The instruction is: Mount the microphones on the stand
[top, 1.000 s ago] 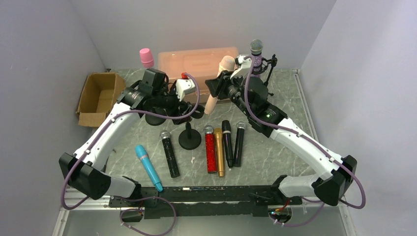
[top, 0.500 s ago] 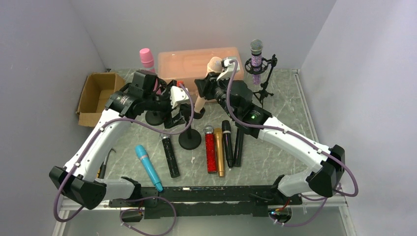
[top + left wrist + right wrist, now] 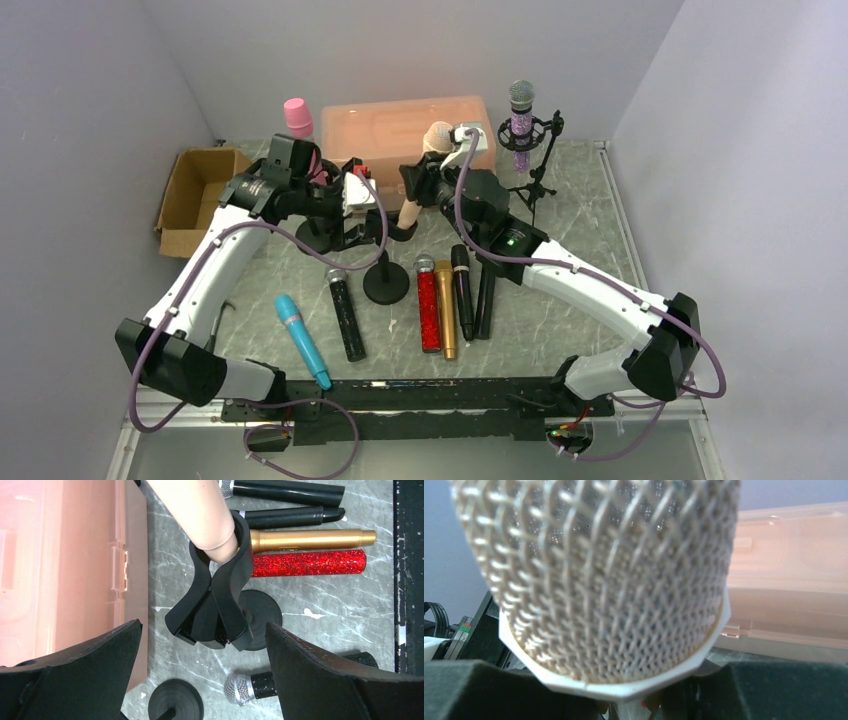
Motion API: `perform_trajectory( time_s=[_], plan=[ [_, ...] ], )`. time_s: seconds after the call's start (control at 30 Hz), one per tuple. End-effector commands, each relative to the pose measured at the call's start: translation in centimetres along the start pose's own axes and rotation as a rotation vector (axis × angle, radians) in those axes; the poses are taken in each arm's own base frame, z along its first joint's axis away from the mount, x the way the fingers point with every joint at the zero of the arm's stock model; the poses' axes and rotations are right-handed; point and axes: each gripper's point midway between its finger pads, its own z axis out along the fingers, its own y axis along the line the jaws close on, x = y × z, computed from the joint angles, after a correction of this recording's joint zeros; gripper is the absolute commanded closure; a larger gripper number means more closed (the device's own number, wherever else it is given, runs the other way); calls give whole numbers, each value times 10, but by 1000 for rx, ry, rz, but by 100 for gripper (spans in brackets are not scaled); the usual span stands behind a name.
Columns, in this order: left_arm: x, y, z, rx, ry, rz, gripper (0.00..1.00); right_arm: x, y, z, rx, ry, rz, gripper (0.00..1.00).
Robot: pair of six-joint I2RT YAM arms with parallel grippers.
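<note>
The counter (image 3: 545, 335) is grey-green stone with pale veins, and plain pale walls (image 3: 400, 50) close it on three sides. At its back we see a cardboard box (image 3: 205, 195) and a pink translucent case (image 3: 400, 125).

From above, the pink microphone (image 3: 297, 115) and the purple glitter microphone (image 3: 521, 120) stand upright in stands. The teal microphone (image 3: 302, 340), the red glitter microphone (image 3: 428, 310), the gold microphone (image 3: 447, 310) and the black microphones (image 3: 463, 290) lie flat near the arms. The right end effector (image 3: 428, 180) holds the peach microphone (image 3: 420, 170) tilted, head up, in front of the case.

The left wrist view shows that the lower end of the peach microphone sits inside the black clip (image 3: 220, 590). It also shows that the left end effector (image 3: 202, 630) is spread wide on both sides of this clip, apart from it. The right wrist view shows mainly the mesh head (image 3: 599, 580), very near.
</note>
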Motion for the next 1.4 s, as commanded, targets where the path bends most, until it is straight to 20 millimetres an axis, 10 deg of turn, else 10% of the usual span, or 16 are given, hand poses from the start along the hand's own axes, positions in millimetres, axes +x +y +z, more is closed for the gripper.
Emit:
perform_trajectory(
  time_s=[0.0,0.4,0.73,1.37],
  plan=[
    [-22,0,-1,42,-92,102,1,-21,6,-8,-21,-60,16,100],
    [-16,9,13,67,-82,26,16,-12,6,-5,-24,-45,18,100],
    [2,0,21,71,30,-135,100,8,19,-2,-48,-52,-45,100],
    [18,-7,21,-114,78,-399,100,39,16,-11,46,-142,-68,100]
  ],
)
